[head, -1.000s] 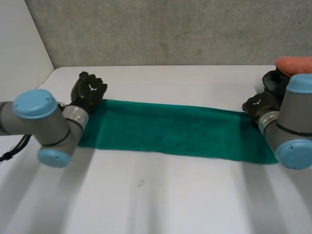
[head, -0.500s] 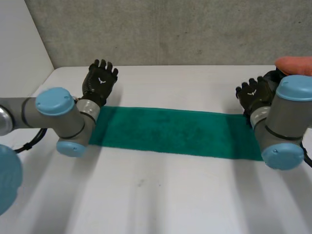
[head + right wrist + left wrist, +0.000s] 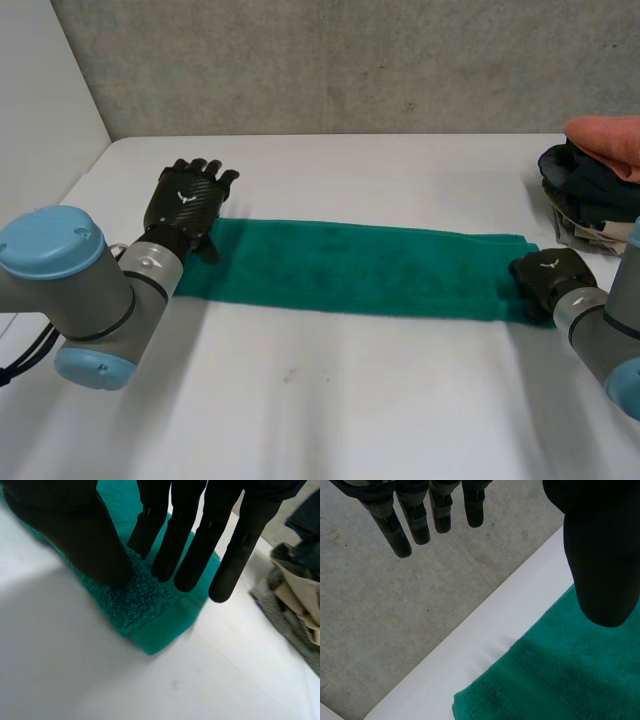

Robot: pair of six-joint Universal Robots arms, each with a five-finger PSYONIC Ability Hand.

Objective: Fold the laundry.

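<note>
Head view | green towel lies flat | long axis runs left-right

The right hand covers the green towel's end; the clothes pile is cropped.

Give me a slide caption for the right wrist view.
Right hand, fingers straight, down on the end of the green towel, with a laundry pile nearby.

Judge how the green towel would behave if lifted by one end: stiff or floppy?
Probably floppy: the green towel lies flat in soft folded layers, so a lifted end would likely drape and sag. Its fuzzy pile, seen in the right wrist view, suggests it would grip rather than slip.
</note>
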